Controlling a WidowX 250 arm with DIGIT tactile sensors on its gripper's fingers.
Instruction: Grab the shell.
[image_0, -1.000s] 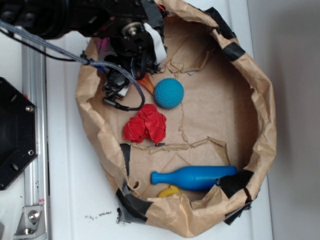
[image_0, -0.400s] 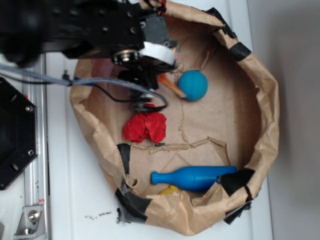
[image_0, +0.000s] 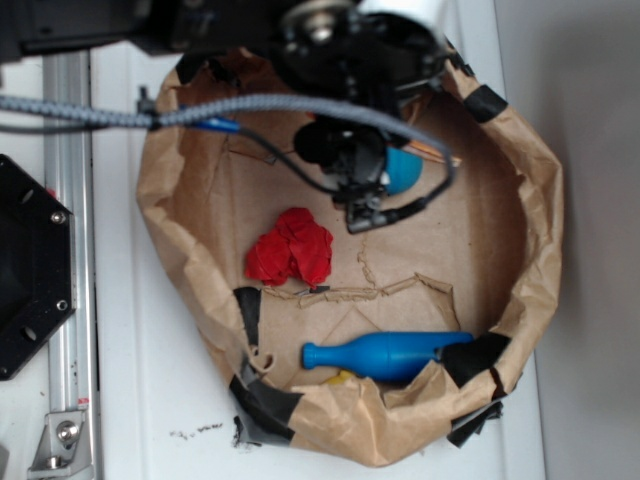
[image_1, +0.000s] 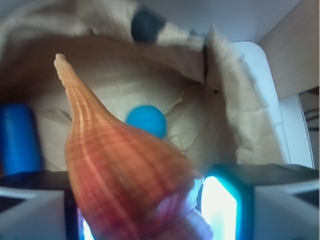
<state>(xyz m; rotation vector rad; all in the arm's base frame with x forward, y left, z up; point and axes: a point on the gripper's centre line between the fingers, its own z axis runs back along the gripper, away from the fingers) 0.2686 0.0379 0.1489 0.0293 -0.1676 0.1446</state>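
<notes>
The orange-tan shell (image_1: 125, 165) fills the wrist view, its long pointed tail reaching up and left, its thick end held between the lit pads (image_1: 220, 210). My gripper (image_1: 145, 212) is shut on it. In the exterior view my gripper (image_0: 375, 165) hangs over the upper middle of the paper nest, and only the shell's thin tail (image_0: 438, 153) sticks out to the right. The blue ball (image_0: 405, 172) lies just under and right of the gripper, partly hidden; it shows small and well below in the wrist view (image_1: 146, 120).
A crumpled red paper wad (image_0: 290, 250) lies mid-nest. A blue bowling pin (image_0: 385, 355) and a yellow bit (image_0: 343, 378) lie at the front. The brown paper wall (image_0: 535, 250) with black tape rings everything. A black mount (image_0: 30, 270) stands at left.
The arm has moved right across the nest with the shell in the gripper and looks closer to the camera. The blue ball has shifted right from where it first lay.
</notes>
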